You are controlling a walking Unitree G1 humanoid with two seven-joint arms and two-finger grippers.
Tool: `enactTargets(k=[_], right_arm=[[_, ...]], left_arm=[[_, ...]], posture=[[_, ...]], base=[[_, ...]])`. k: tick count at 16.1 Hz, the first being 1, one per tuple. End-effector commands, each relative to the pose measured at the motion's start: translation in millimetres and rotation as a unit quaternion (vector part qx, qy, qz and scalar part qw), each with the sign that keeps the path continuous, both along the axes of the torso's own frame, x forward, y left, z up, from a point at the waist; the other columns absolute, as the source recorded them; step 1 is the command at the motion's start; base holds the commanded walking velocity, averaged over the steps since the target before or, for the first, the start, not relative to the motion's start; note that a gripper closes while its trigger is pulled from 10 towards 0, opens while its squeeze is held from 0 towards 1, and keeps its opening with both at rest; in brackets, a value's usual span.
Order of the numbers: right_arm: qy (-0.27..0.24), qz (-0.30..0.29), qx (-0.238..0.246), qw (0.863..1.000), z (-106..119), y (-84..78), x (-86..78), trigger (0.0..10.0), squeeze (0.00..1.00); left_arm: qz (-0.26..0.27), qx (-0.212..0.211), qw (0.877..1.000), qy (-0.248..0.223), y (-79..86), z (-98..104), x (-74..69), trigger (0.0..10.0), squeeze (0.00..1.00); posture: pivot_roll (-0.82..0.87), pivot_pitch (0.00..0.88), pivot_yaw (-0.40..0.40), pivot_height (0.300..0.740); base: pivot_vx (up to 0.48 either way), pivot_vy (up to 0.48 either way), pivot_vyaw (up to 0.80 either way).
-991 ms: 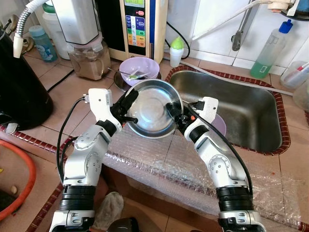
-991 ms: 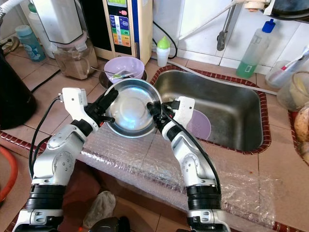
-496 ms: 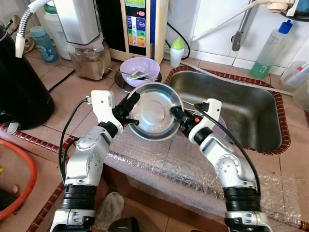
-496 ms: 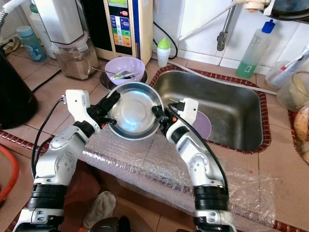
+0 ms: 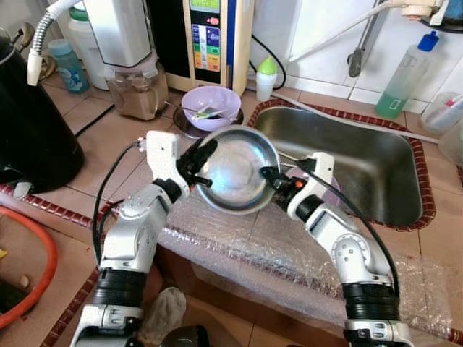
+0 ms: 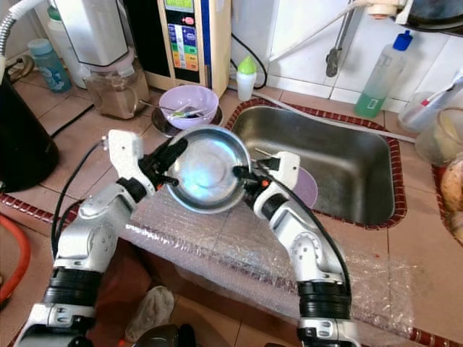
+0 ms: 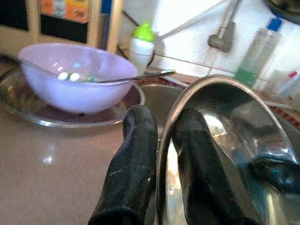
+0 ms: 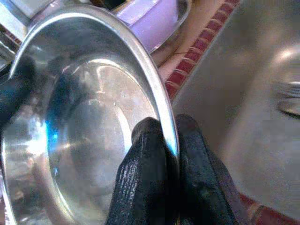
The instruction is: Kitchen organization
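Steel bowl (image 5: 237,168) held between both grippers — left gripper (image 5: 200,160) & right gripper (image 5: 269,176) each clamped on opposite rims.

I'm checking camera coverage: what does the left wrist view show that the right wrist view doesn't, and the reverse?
Left wrist view: the spoon in the lilac plastic bowl, a green-capped white bottle, and the left gripper pinching the rim.

Right wrist view: the right gripper clamped on the opposite rim.

Both: the lilac plastic bowl, part of the steel sink basin, and the round stainless steel bowl, held between the two grippers.
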State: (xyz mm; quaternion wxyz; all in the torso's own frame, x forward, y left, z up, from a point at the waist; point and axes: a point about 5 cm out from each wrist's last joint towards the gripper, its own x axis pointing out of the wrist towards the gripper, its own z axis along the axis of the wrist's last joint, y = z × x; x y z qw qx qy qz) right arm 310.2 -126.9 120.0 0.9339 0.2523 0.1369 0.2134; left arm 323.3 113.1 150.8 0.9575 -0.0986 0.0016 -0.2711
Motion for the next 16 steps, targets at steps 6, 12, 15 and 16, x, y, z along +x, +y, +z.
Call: enactTargets(k=[6, 12, 15, 16], right_arm=[[0.023, -0.066, -0.026, 0.997, -8, -31.5, 7.4, 0.0, 0.0], [0.028, -0.222, -0.069, 0.972, -7, -79.5, 18.2, 0.0, 0.0], [0.04, -0.293, -0.095, 0.951, -9, -99.4, 21.6, 0.0, 0.0], [0.05, -0.316, -0.111, 0.941, -11, -104.6, 24.4, 0.5, 0.0]], left_arm=[[-0.037, 0.056, 0.997, -0.045, -3.5, 14, 6.5, 10.0, 1.0], [-0.15, 0.17, 0.973, -0.043, 0.0, 5, -5.2, 10.0, 1.0], [-0.165, 0.205, 0.964, -0.042, -0.1, 2, -5.4, 10.0, 1.0], [-0.179, 0.209, 0.961, -0.042, -2.3, 3, -6.0, 10.0, 1.0]], posture=[[-0.1, 0.0, 0.047, 0.74], [-0.08, 0.006, 0.048, 0.74], [-0.08, 0.027, 0.062, 0.74], [-0.08, 0.038, 0.068, 0.74]], base=[[0.0, 0.0, 0.0], [0.0, 0.0, 0.0], [0.0, 0.0, 0.0], [0.0, 0.0, 0.0]])
